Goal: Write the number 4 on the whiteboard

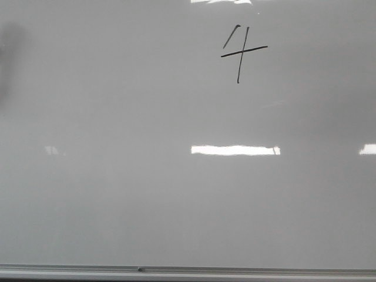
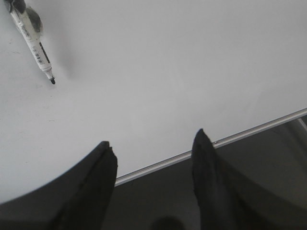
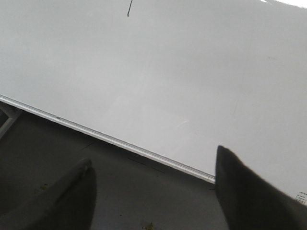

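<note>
Half open, the left gripper holds nothing; its two dark fingers stand well apart over the near edge of the whiteboard, touching nothing. Right gripper: jaws spread wider, empty, hanging over the board's metal rail and the dark floor below it.

A marker pen shows in the left wrist view, white barrel with black label print and black tip, uncapped, tip at or just off the board surface; its upper end runs out of frame, where something dark seems to sit on it, cannot tell what.

The number 4 sits in the upper right part of the whiteboard in the front view: short slanted stroke, long tilted crossbar, vertical stem, top left open. Thin black line. The end of one black stroke shows at the picture edge in the right wrist view, well apart from the gripper.

Board is glossy pale grey, with bright rectangular light reflections across the middle and at the upper edge. Grey rail runs along the bottom edge. Dark smudgy shadow at far left of the board.
</note>
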You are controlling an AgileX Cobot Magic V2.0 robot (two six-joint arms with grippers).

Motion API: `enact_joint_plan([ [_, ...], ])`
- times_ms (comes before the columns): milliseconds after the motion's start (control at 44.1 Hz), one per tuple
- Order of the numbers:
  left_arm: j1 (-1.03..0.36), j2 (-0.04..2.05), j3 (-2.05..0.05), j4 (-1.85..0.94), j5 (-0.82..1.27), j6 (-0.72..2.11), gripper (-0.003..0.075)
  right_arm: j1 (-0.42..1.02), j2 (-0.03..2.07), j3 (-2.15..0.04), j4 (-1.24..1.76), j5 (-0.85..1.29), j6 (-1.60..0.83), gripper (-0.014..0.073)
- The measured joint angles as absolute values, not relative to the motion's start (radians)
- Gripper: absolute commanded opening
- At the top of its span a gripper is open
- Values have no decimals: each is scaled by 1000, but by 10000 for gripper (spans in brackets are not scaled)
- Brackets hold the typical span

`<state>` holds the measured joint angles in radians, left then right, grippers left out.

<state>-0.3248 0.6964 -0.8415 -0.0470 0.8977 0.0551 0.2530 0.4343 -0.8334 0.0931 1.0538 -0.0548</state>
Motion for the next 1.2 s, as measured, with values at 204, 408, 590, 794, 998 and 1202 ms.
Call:
enact_joint_plan([
  [204, -311, 696, -839, -55, 885, 55, 102, 253, 434, -832, 91, 1054, -51, 33],
  [408, -311, 696, -839, -57, 874, 55, -20, 253, 434, -832, 91, 1054, -49, -69],
  [590, -311, 696, -839, -58, 874, 55, -20, 253, 434, -832, 91, 1054, -48, -69],
  [794, -311, 696, -839, -58, 872, 55, -20, 253, 434, -832, 91, 1054, -48, -69],
  [998, -311, 694, -839, -58, 872, 55, -20, 253, 434, -832, 91, 1054, -47, -69],
  [1202, -294, 642, -833, -40, 870, 63, -20, 253, 434, -832, 91, 1054, -47, -69],
])
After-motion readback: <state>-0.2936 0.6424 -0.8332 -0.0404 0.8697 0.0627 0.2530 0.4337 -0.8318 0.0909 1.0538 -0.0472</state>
